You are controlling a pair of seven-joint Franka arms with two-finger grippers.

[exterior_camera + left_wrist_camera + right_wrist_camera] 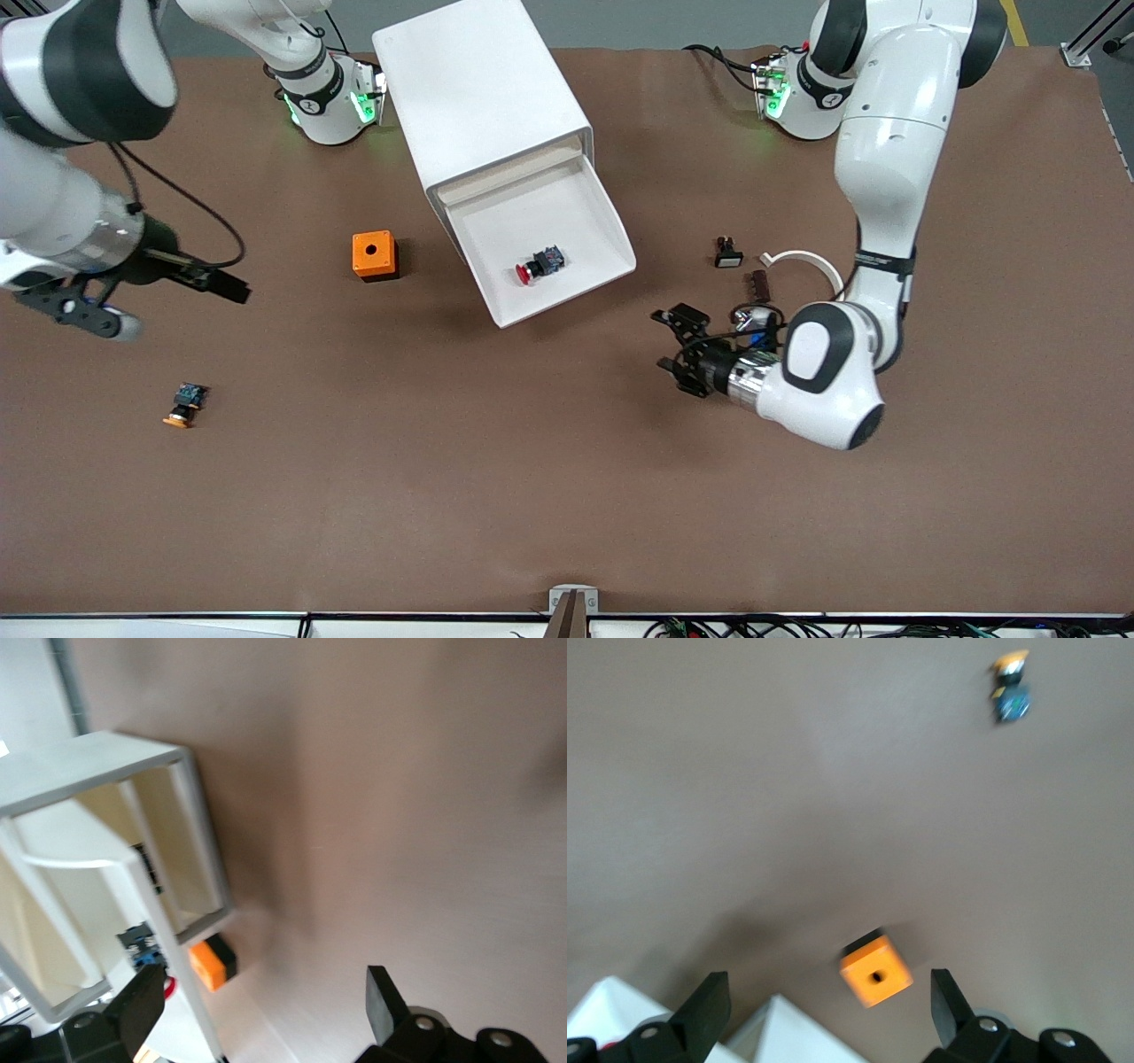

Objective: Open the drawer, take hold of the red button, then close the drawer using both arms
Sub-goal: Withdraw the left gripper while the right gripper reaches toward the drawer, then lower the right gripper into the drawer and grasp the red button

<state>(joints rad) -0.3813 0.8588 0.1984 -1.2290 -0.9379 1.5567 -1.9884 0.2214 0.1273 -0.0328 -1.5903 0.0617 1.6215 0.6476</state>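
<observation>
With the drawer [545,239] pulled out and the red-capped button [539,263] lying inside, both the left pincer [678,350] and right pincer [146,297] stood released, so whichever reached in needed to descend squarely over it.

In the left wrist view the drawer [106,930] runs off the frame's edge and a gripper finger hides part of the button [146,950], leaving a sliver of red cap and blue body. In the right wrist view the orange-capped button [1010,687] is smeared by blur, and only two white corners of the cabinet [775,1028] rise above the frame's edge. In the front view the right arm [62,115] is cut off by the frame's edge, and the small dark parts [728,252] near the left arm are too small to tell apart.
</observation>
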